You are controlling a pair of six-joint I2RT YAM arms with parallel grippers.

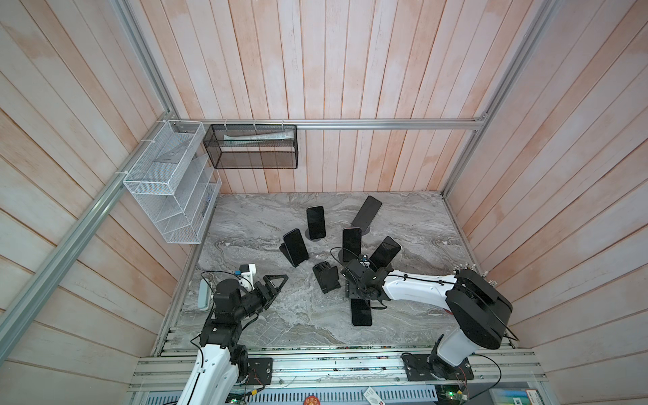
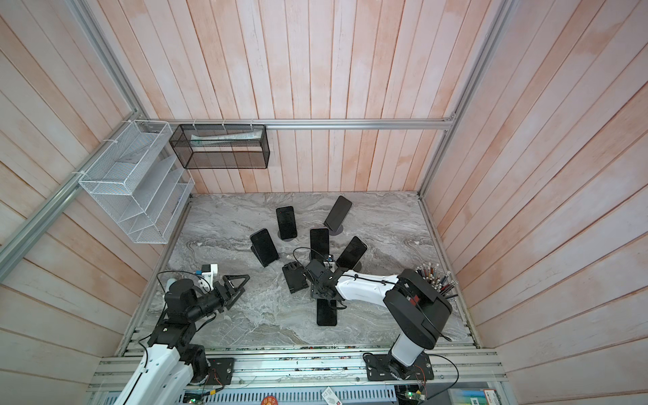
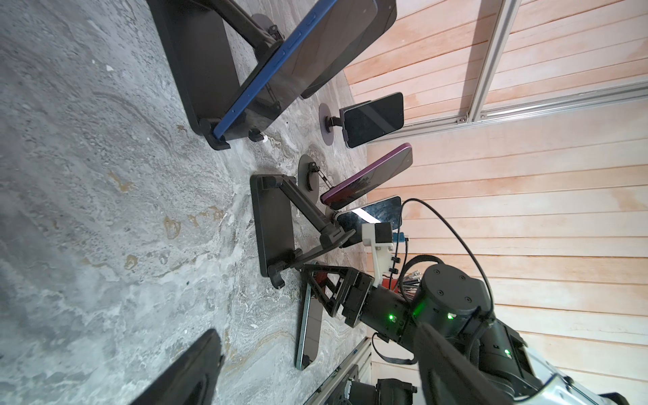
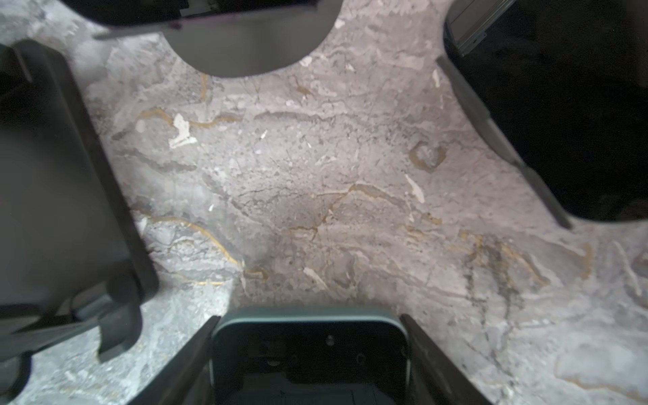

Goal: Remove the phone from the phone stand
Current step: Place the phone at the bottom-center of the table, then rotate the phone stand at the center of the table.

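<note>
Six phones share the marble surface (image 1: 263, 315), five propped on stands in a loose cluster from the middle toward the back edge and one lying flat. That flat phone (image 1: 361, 314) is the task's own: it lies screen up in the front half, right of centre, its long axis running toward the front edge, apart from every stand. The right tool (image 1: 355, 292) reaches down over its far end, and the right wrist view shows its fingers (image 4: 196, 354) lying tight along both long edges of the phone (image 4: 308, 350), clamped on it. Just to the left stands the empty stand (image 1: 326, 277), its cradle bare, with only a narrow strip of marble between its base and the phone's far end. Close behind the right tool rise two propped phones, the centre one (image 1: 351, 243) and a tilted one (image 1: 385, 252), so room there is tight. The left tool (image 1: 277, 280) hovers near the left edge, its fingers apart and holding nothing. Between it and the flat phone the marble lies open, as does the band along the front edge and the stretch toward the right edge, where a pen holder (image 2: 434, 277) stands
</note>
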